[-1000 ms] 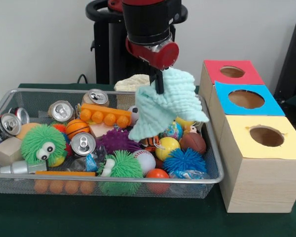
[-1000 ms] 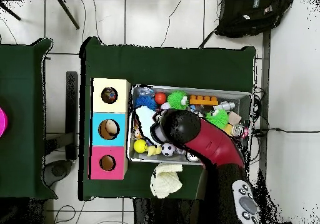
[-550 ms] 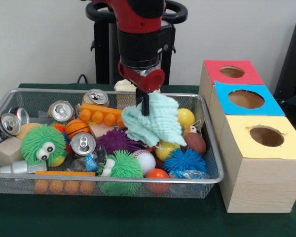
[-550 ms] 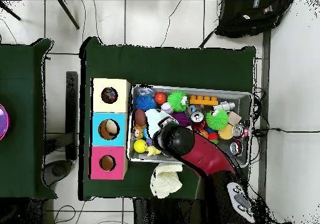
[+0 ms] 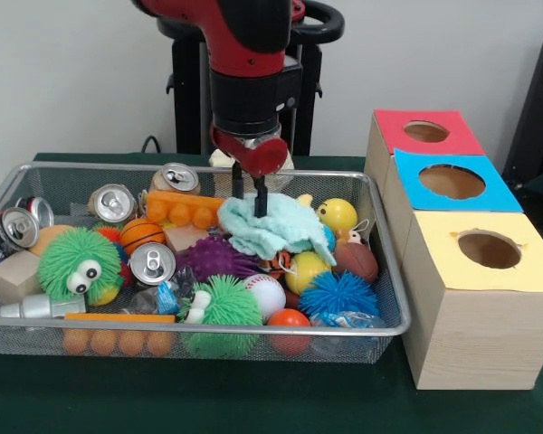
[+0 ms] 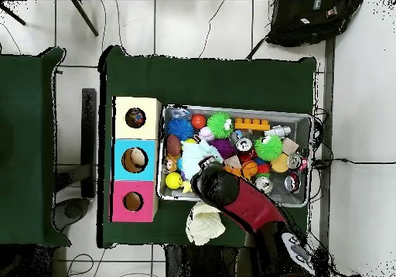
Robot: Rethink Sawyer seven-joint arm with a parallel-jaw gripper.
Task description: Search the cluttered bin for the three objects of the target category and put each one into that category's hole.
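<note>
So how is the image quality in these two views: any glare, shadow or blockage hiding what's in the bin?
Front view: even, soft lighting, with bright glints only on the can tops; the mint cloth and gripper read clearly. Overhead view: the arm covers the bin's lower edge, and the toys are small but mostly identifiable individually.

Arm (image 5: 244,54) cut off at top edge; toys under mint cloth (image 5: 276,226) hidden; claw (image 5: 248,188) hidden overhead.

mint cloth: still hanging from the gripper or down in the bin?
Down in the bin. The mint cloth lies crumpled on the toys inside the wire bin; the gripper stands open at its top edge.
</note>
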